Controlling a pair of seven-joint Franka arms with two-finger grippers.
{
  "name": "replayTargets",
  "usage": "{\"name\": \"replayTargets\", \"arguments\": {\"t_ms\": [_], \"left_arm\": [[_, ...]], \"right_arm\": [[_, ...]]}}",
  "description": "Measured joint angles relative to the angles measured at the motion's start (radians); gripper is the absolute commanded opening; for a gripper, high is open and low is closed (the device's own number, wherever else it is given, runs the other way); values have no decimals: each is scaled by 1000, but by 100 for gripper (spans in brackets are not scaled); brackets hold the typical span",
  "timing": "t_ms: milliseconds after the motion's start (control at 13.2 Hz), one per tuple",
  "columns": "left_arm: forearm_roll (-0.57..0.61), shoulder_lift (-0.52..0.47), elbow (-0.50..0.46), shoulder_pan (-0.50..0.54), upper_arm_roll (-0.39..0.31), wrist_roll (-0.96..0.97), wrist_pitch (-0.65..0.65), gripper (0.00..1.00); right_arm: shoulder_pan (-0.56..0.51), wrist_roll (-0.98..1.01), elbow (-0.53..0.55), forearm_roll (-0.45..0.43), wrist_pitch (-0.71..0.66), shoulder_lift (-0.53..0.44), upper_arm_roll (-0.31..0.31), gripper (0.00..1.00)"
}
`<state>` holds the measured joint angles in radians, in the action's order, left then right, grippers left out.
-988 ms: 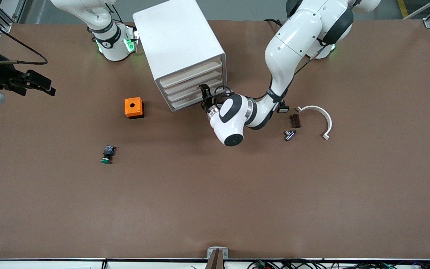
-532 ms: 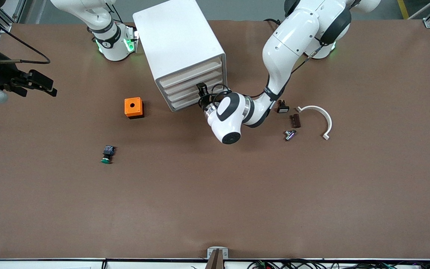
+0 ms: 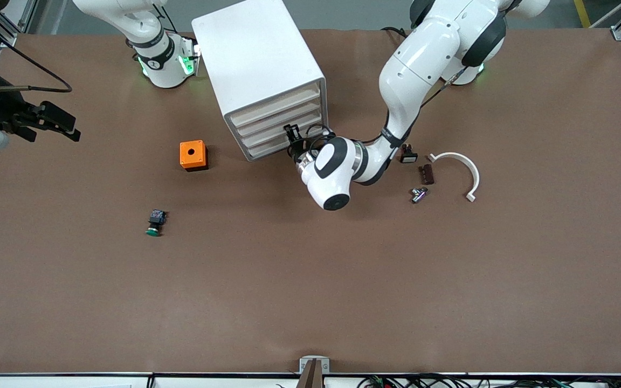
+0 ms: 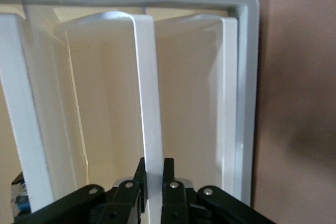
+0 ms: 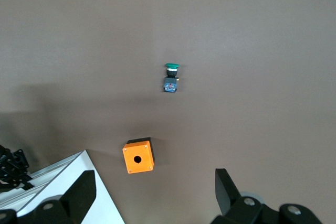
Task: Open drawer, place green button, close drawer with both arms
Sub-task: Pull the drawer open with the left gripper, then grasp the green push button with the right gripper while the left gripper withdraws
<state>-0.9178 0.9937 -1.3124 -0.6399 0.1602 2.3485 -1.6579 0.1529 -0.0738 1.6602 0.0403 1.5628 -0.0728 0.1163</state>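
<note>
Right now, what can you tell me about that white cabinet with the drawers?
The cabinet is a white boxy case, plastic by its look, with rounded corners, standing upright on the brown table between the two arm bases, turned at a slant. Its front holds four shallow cream-white drawers, all alike and all shut. The left claw is shut on the front lip of a lower drawer. The orange box sits apart beside it.

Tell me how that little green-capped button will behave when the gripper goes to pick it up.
The button lies on its side on the table, and its round green cap suggests it may roll if nudged. It looks tiny beside the orange box, so probably light and liable to skid or twist between the fingers.
</note>
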Motion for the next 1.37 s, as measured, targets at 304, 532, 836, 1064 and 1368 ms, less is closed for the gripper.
{"name": "replayTargets", "arguments": {"t_ms": [304, 532, 836, 1064, 1368], "left_arm": [[0, 0, 18, 65, -5, -19, -5, 0], [0, 0, 35, 113, -16, -48, -11, 0], [0, 0, 50, 162, -35, -72, -11, 0], [0, 0, 54, 199, -37, -104, -12, 0], [-2, 0, 60, 202, -51, -141, -14, 99]], "right_arm": [[7, 0, 1, -31, 0, 5, 0, 100], [27, 0, 6, -38, 22, 30, -1, 100], [48, -2, 27, -38, 133, 196, -1, 100], [49, -2, 54, -38, 261, 291, 0, 100], [54, -2, 243, -38, 564, 323, -1, 100]]}}
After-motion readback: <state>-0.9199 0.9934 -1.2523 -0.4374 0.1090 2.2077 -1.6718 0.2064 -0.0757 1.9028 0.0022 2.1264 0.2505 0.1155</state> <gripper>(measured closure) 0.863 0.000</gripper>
